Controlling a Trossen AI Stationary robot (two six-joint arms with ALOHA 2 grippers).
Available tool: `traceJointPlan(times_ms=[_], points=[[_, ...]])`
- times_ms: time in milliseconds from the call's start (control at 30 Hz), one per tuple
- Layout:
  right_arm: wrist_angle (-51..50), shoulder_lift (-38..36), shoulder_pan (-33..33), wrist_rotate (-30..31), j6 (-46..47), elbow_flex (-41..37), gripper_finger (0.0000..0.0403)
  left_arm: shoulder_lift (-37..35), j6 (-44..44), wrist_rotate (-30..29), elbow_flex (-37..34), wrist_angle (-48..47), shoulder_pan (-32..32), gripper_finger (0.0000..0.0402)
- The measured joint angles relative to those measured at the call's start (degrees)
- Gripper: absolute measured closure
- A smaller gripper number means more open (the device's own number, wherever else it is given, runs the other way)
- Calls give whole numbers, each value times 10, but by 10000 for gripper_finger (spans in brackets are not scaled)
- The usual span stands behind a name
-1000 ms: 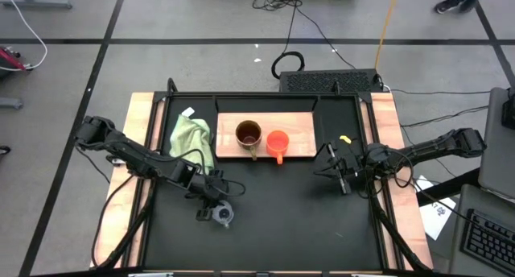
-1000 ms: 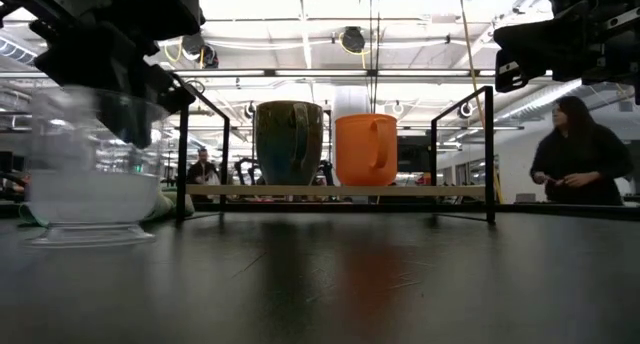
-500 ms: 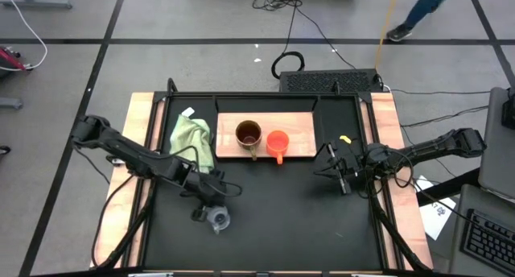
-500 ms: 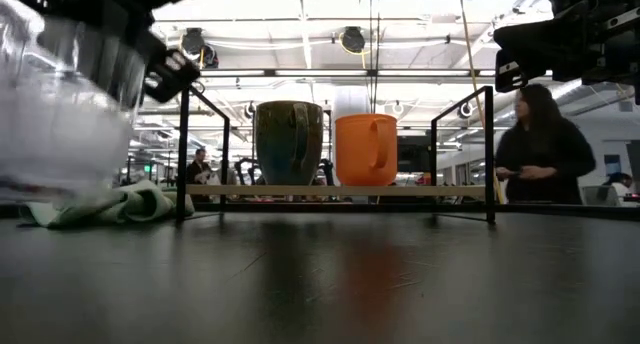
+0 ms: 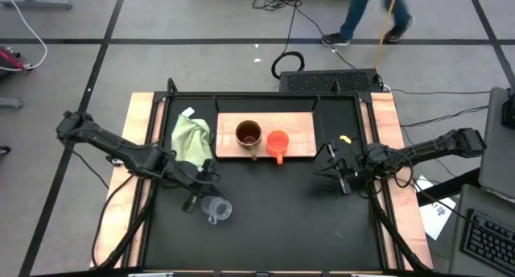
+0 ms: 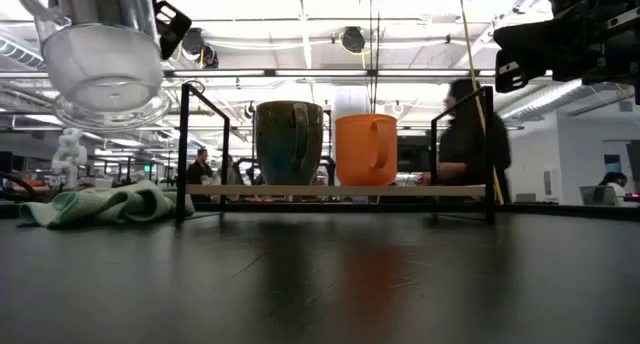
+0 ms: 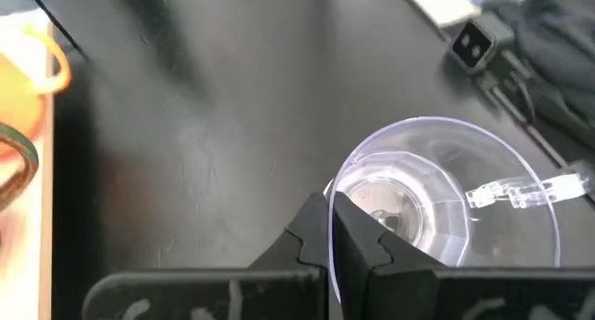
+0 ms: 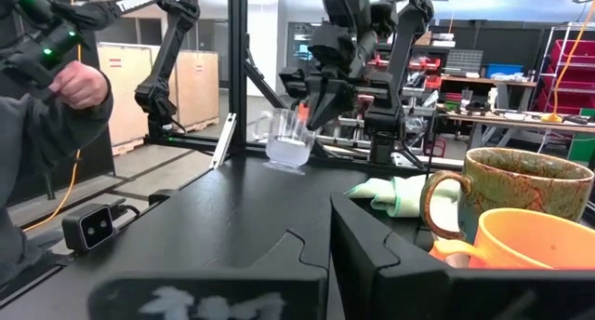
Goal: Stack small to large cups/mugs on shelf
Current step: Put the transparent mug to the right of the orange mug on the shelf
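From above, the left gripper (image 5: 199,195) is over the black table (image 5: 273,221), near its left front part, and it is pinching the rim of the clear cup (image 5: 216,208). Only the low view shows that the cup (image 6: 105,59) is up in the air, not on the table. In the left wrist view, the two dark fingers (image 7: 358,241) squeeze the cup wall (image 7: 437,204) between them.

The green cloth (image 5: 191,138) lies just left of the shelf (image 5: 302,136). On the shelf stand the brown mug (image 5: 249,135) and, close to it on the right, the orange cup (image 5: 278,142).

The right gripper (image 5: 334,171) waits over the right side of the table, close to the shelf's right end. In the right wrist view its fingers (image 8: 367,250) sit closed together with nothing in them.
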Motion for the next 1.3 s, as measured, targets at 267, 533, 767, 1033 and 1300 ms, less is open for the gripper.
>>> traceJointPlan(times_ms=[267,533,767,1033,1300], points=[[0,0,0,0,1,0,403,-79,-10,-7,-100,87,0,401],[-3,0,0,0,1,0,403,-166,-20,-27,-213,201,0,401],[-9,0,0,0,1,0,403,-188,-28,-32,-300,320,0,401],[-10,0,0,0,1,0,403,-188,-40,-34,-307,336,0,401],[-10,0,0,0,0,0,403,-173,-70,-102,-306,418,0,401]])
